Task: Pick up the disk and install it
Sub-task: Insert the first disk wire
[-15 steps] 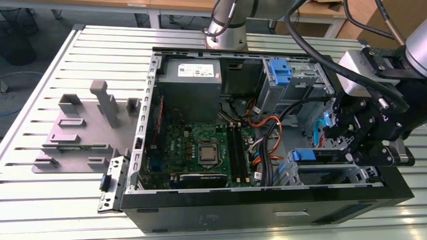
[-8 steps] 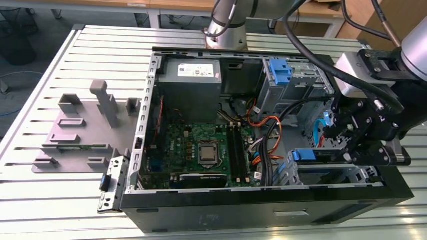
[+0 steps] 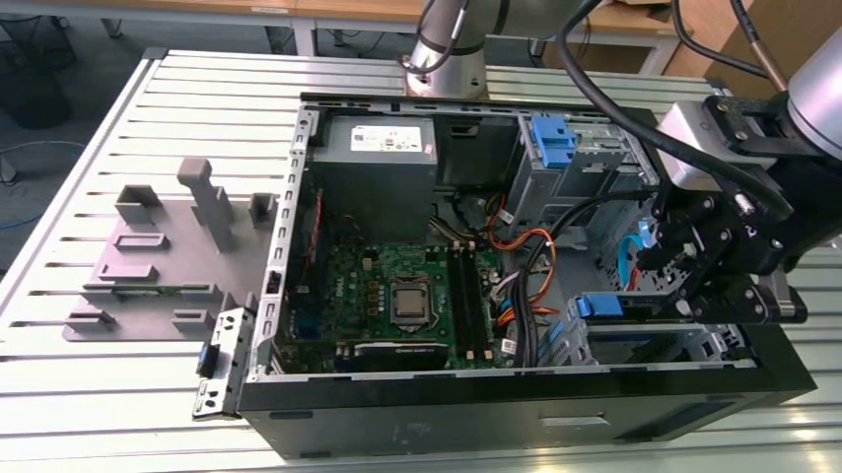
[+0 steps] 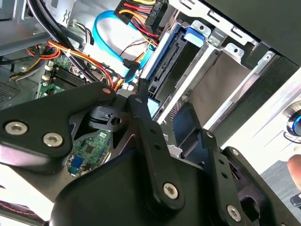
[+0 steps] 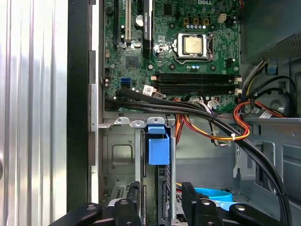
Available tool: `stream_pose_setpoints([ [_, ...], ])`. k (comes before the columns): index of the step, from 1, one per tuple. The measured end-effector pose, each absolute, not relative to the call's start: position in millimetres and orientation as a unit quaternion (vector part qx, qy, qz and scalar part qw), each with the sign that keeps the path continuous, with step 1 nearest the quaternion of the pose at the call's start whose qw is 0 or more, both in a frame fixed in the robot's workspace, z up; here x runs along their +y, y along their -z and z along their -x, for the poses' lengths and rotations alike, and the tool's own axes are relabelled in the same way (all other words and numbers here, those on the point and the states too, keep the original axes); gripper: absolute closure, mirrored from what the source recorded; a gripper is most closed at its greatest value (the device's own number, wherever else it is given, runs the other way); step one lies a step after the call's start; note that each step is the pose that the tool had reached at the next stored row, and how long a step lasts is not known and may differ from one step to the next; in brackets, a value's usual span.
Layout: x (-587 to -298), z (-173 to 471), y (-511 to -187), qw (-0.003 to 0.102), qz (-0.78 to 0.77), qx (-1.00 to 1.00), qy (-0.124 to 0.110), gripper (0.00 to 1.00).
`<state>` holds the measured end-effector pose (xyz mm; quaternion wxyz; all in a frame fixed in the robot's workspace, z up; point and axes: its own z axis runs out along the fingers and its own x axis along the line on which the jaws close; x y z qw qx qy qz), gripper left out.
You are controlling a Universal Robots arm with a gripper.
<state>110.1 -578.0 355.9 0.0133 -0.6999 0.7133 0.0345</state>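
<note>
While the pincer (image 5: 161,190) hangs over the drive cage (image 5: 120,155), the disk (image 5: 157,145) stands on edge in its slot just ahead, long axis in line with the approach; open or gripping, cannot tell.

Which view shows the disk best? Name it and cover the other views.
The second wrist view: the disk shows its long edge and blue rail, slotted in the drive cage. The first wrist view gives the disk end-on, its blue tab; the exterior view, the disk small, blue end showing.
</note>
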Motion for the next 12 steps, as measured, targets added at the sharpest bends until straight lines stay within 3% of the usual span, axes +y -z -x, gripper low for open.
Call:
stream_pose_setpoints([
  [12, -577.5, -110.1, -356.3, 0.013, 0.7, 0.713, -0.034, 0.52],
])
